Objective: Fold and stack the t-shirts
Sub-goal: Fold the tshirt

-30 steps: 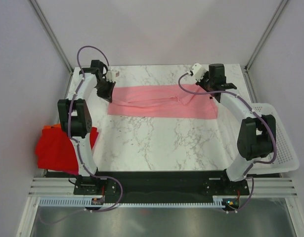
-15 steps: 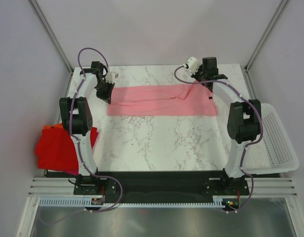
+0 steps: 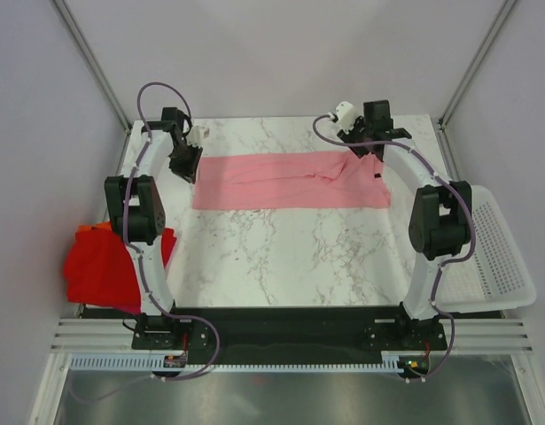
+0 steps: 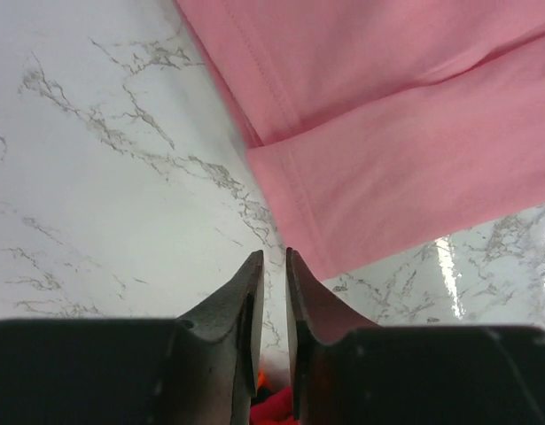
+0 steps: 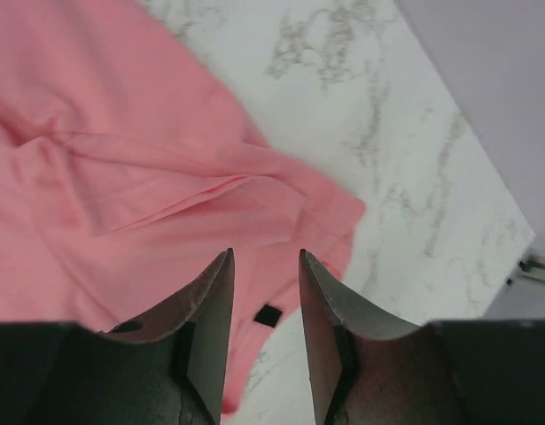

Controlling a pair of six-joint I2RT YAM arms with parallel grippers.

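Observation:
The light pink t-shirt (image 3: 290,181) lies as a long folded strip across the far half of the marble table (image 3: 281,257). My left gripper (image 3: 185,166) hovers at the strip's left end. Its jaws (image 4: 270,257) stand a narrow gap apart with nothing between them, and the pink hem (image 4: 387,142) lies just ahead. My right gripper (image 3: 367,149) is over the strip's right end. It is partly open (image 5: 265,257) and empty above the pink cloth (image 5: 121,177) and a small black tag (image 5: 268,315). A folded red t-shirt (image 3: 104,266) lies on an orange one (image 3: 95,228) off the table's left edge.
A white perforated basket (image 3: 498,257) stands at the table's right edge, beside the right arm's base. Grey walls and metal frame posts close in the back and both sides. A strip of red cloth (image 4: 276,409) shows low between the left fingers.
Both grippers have gone from shut to partly open. The right arm swung in toward the far edge, and the cloth's right end is still rumpled.

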